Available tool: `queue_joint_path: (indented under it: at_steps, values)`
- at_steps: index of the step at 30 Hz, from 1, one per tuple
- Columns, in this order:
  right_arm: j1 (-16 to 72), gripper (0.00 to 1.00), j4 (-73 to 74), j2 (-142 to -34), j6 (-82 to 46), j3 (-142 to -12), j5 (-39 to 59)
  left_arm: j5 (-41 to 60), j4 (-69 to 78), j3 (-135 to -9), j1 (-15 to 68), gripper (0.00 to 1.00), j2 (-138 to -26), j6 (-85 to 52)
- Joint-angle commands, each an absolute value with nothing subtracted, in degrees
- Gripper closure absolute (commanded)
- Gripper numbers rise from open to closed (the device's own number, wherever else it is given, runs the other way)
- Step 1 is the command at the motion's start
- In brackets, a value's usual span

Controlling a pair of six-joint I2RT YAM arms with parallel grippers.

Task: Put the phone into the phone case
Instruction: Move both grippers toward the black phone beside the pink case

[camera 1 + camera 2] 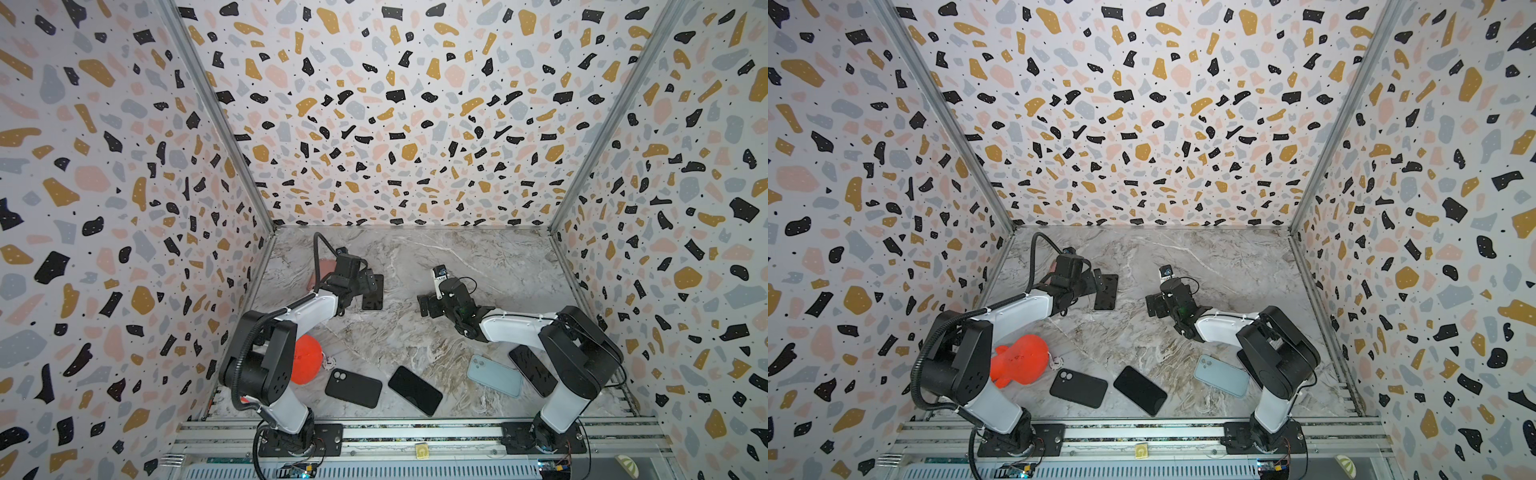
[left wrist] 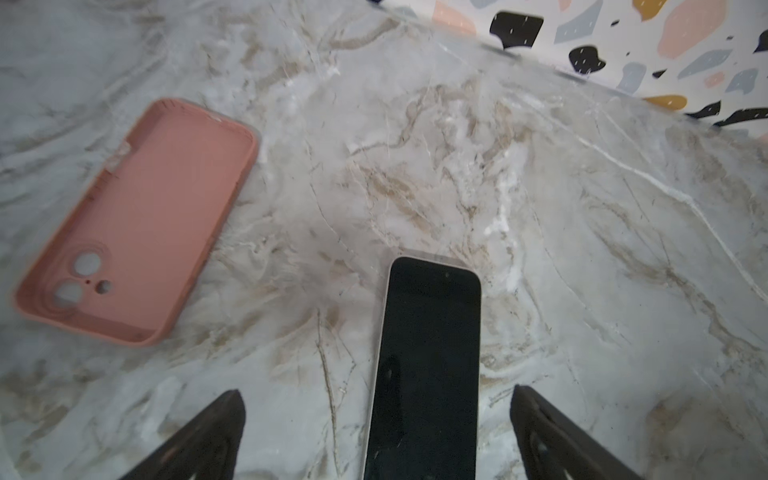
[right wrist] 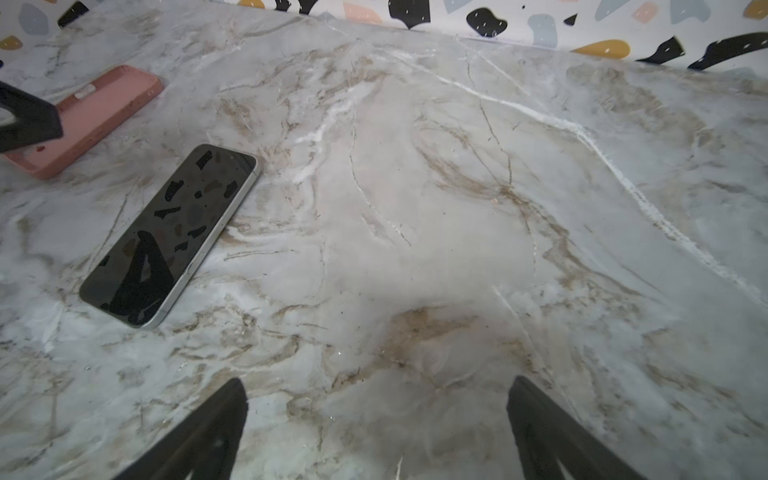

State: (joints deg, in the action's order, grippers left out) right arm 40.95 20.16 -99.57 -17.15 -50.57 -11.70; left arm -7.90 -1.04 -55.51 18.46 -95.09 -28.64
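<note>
The phone [image 2: 428,365] lies flat and screen-up on the marble tabletop [image 2: 540,208], directly between the spread tips of the left claw [image 2: 376,432], which is released and holds nothing. The pink case [image 2: 137,220] lies open side up beside it, close but apart, with its camera holes at the end nearer the claw. In the right wrist view the phone [image 3: 170,237] and the pink case [image 3: 104,112] sit side by side at a slight angle to each other, and the right claw [image 3: 376,428] is likewise released and empty over bare marble.

The step in hand looks like the pick-up of the phone by the left claw. To do it well, the tips should come down on the 2 long edges near the phone's middle and close squarely, since a flat, thin, smooth body may skid or pivot if caught at 1 corner. Once lifted, the phone should be turned to match the case's long axis, with its camera end over the holes, then seated 1 end first. The right claw could pin the soft case, which may otherwise slide.

In both top views, other phones and cases lie near the arm bases, well apart from this pair.
</note>
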Motion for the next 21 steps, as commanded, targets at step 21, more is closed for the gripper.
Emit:
queue_joint_path:
  at_steps: [21]
  values:
    - [40.7,0.01,17.5,-100.3,-20.3,-50.8,-7.7,-3.6,-5.5,-60.7,21.7,0.0,-104.9,-31.6]
